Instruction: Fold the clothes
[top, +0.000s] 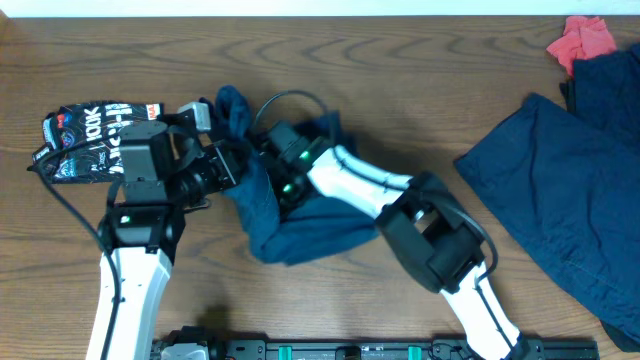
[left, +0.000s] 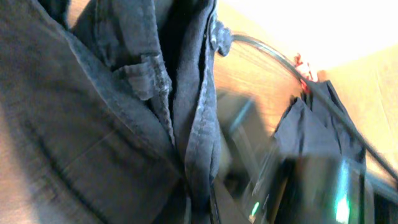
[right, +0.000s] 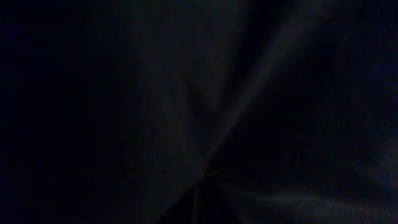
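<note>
Found the navy garment bunched in a wrinkled heap at the middle of the table, wedged between left gripper and right gripper. Noted stitched seams and a pocket flap up close. Had both pairs of jaws together, with fabric filling both wrist views.

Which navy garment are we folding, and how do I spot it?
On the brown wooden table, look centre, between the left arm and right arm. The bunched dark navy-blue fabric garment there is it; its navy neighbour lies spread at the right.
</note>
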